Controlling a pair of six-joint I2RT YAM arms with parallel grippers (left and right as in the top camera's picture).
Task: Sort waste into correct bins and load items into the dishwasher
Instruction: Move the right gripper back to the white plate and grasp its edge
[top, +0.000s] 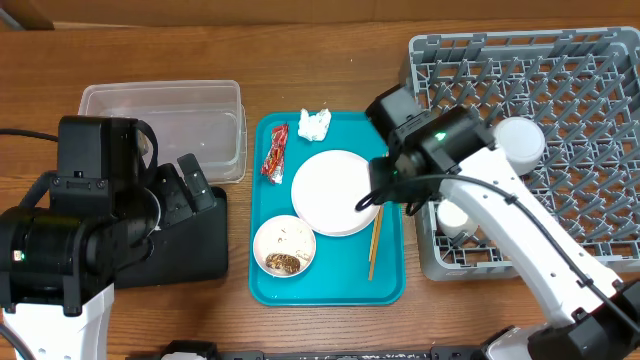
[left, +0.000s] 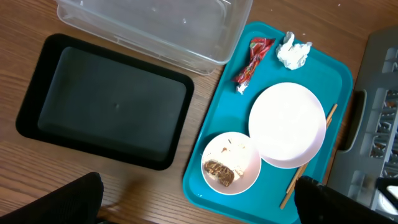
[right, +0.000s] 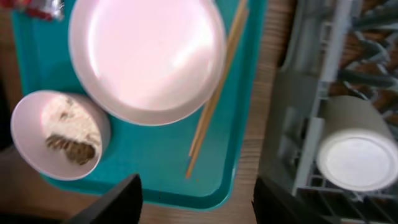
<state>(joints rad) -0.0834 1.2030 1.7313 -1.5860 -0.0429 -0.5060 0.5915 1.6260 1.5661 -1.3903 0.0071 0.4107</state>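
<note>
1. One grey dish rack – the largest thing – sits at 3 o'clock of the table as seen from overhead.
2. One teal tray lies in the middle, just beside the rack.
3. One black tray lies at 9 o'clock of the teal tray, with nothing in it.
4. One clear tub stands at 12 o'clock of the black tray, just beside it. We see nothing in it either.
5. Two grippers. The left gripper hangs over the black tray, with its jaws spread wide and nothing between them. The right gripper hovers over the teal tray's 3 o'clock edge, with its jaws apart and gripping nothing.
6. One pale plate rests on the teal tray, a little toward 1 o'clock.
7. One bowl sits at 7 o'clock on the tray, with the plate's rim overlapping its edge.
8. One white cup is in the rack's corner nearest the tray.
9. The chopsticks – a pair, as far as we can tell – lie together along the plate's 4 o'clock rim.
10. One red wrapper lies at 11 o'clock on the tray.
11. One crumpled tissue lies at 12 o'clock.
12. Brown and pale food scraps sit inside the bowl.
</note>
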